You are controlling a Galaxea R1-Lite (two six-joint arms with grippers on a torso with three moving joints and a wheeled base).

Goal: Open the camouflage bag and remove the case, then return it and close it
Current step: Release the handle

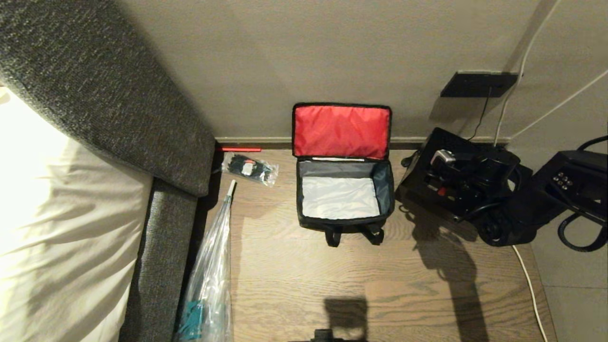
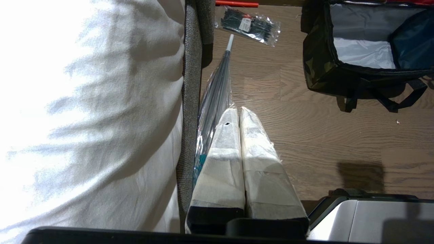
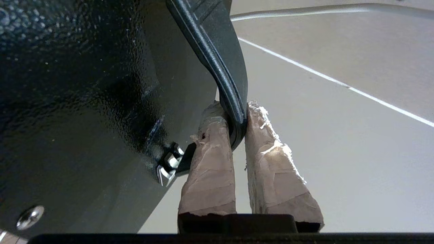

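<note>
Progress: the camouflage bag point(image 1: 345, 216) stands open on the wooden floor point(image 1: 304, 280) against the wall, its red-lined lid point(image 1: 341, 131) thrown back upright. Opening is done. The black case point(image 3: 78, 112) is out of the bag and hangs from the right hand point(image 3: 238, 130), whose taped fingers point(image 3: 210, 162) are clamped on the case's handle point(image 3: 217, 57). In the head view the case appears to be the dark body to the right of the bag, though it merges with the arm there and its outline is uncertain. Removal is therefore judged complete or nearly so. Returning the case and closing the bag are left.

Containers: the bag's interior shows a grey lining and a pale, crumpled sheet point(image 1: 339, 197) across the bottom; nothing else is seen inside.

Left hand point(image 2: 240, 113): fingers pressed together, holding nothing, parked low beside the bed point(image 2: 91, 112).

Other items: a small clear packet point(image 1: 250, 167) of black items lies left of the bag, well apart from it; a long folded clear umbrella lies along the bed's edge.
</note>
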